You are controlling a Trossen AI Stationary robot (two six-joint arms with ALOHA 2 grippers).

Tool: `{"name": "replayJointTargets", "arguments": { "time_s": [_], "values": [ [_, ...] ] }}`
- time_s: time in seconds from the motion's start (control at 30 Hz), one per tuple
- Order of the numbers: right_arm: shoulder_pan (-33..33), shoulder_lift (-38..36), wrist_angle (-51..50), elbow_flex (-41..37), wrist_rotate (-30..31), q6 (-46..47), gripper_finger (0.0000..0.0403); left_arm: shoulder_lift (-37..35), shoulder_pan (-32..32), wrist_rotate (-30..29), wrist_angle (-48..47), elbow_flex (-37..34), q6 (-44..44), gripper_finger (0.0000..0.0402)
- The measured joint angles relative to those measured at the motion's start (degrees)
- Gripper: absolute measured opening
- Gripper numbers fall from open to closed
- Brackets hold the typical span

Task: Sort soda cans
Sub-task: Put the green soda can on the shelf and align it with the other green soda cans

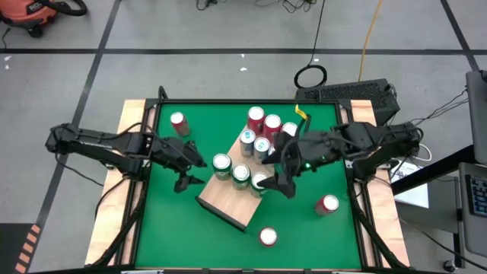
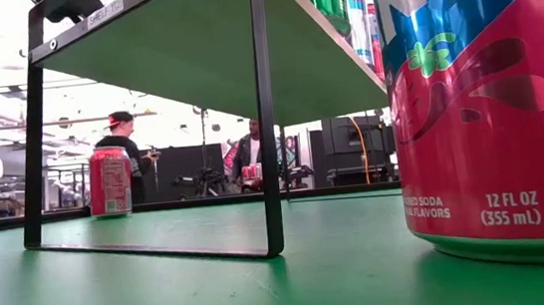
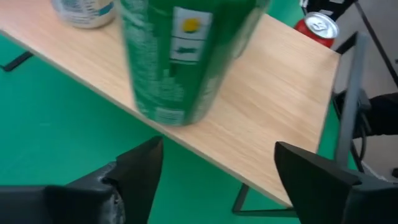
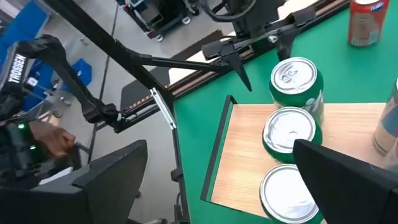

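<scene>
Overhead, the soda cans (image 1: 242, 173) stand upright, tops skyward, mostly on the wooden board (image 1: 228, 202); both left gripper (image 1: 188, 178) and right gripper (image 1: 278, 185) gape empty; the low view shows people (image 2: 123, 147) behind.

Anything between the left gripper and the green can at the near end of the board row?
Nothing. In the high view, only bare green mat and the board's edge separate the left gripper from the green can; its fingers stand open.

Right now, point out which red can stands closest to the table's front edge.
The red can standing alone on the green mat below the wooden board; every other red can sits farther back, including the one at right.
</scene>
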Motion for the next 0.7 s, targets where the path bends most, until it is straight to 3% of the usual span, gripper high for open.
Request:
{"name": "replayJointTargets", "arguments": {
  "time_s": [0.1, 0.27, 0.7],
  "values": [
    [3.1, 0.0, -1.0, 0.0, 3.5, 1.5, 0.0383, 0.0, -1.2, -0.5, 0.7, 0.0, 0.2, 0.0274],
    [7.6, 0.0, -4.9, 0.0, 5.3, 6.0, 0.0330, 0.0, -1.4, -0.8, 2.0, 0.0, 0.7, 0.0213],
    [15.8, 0.0, -9.1, 0.0, 13.5, 15.4, 0.0196, 0.5, -1.4, -4.8, 2.8, 0.0, 14.0, 0.0078]
  ]
}}
